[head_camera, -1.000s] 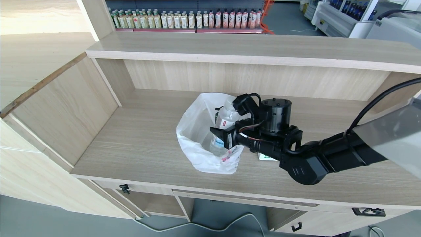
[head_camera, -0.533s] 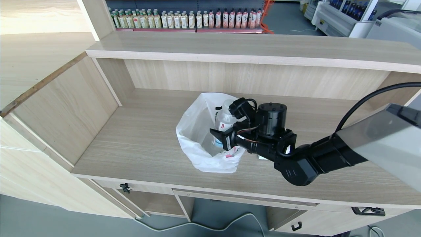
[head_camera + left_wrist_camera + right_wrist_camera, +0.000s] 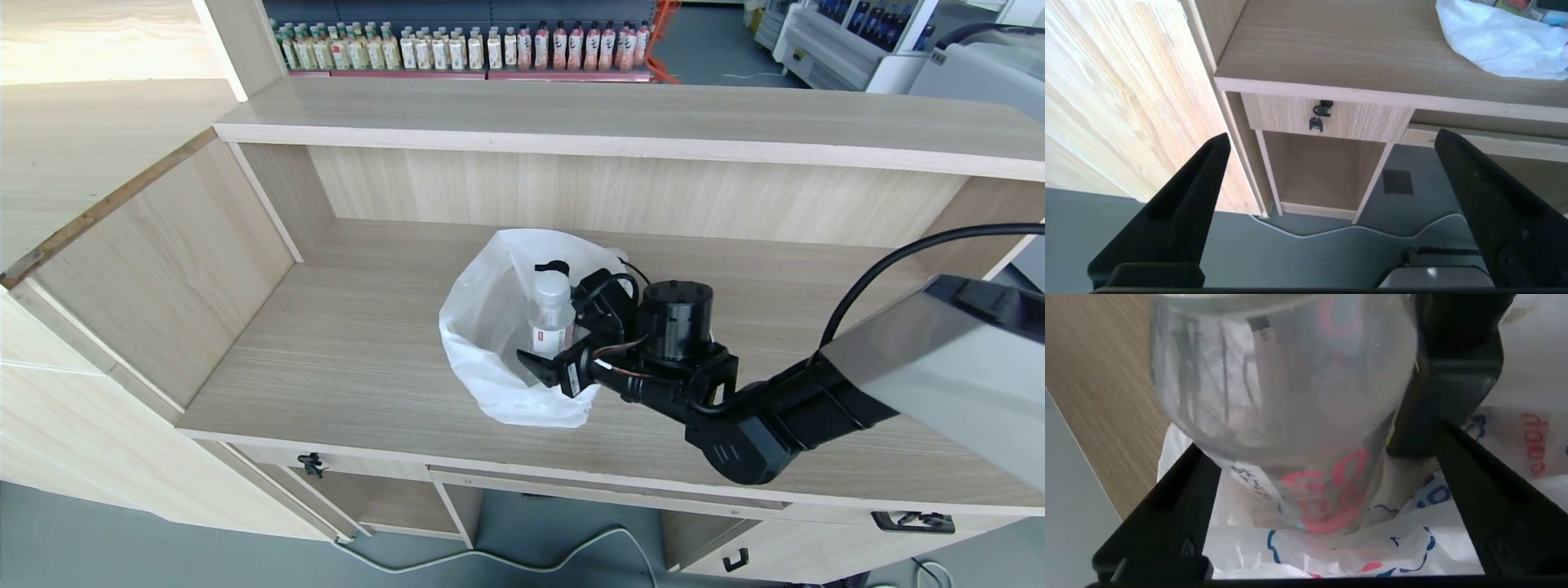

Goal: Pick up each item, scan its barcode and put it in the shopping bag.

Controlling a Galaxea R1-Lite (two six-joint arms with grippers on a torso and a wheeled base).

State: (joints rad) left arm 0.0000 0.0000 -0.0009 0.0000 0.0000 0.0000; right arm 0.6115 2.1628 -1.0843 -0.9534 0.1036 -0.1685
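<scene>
On the light wooden table [image 3: 351, 351], near its middle: a white plastic shopping bag [image 3: 482, 327], mouth open upward. Inside it, upright, a clear bottle [image 3: 552, 314] with a pale cap and a red-and-white label. Just behind, also in the bag, a dark cap [image 3: 553, 267] of something else, too hidden to tell what. Down at the bag's mouth, on the side nearer the robot, the right tool [image 3: 555, 369], its fingers [image 3: 1167, 531] spread wide, one on either side of the bottle's lower body. In the right wrist view, the bottle between them, above crumpled bag plastic with red and blue print. Whether the pads touch the bottle: cannot tell. In front of the table's front edge and higher than its top, toward its left end, the left tool [image 3: 1333, 147], likewise spread wide, facing the table's front, with a small key [image 3: 1321, 114] in a drawer lock above an open cubby. Far behind the table, a store shelf [image 3: 457, 49] lined with drink bottles.
</scene>
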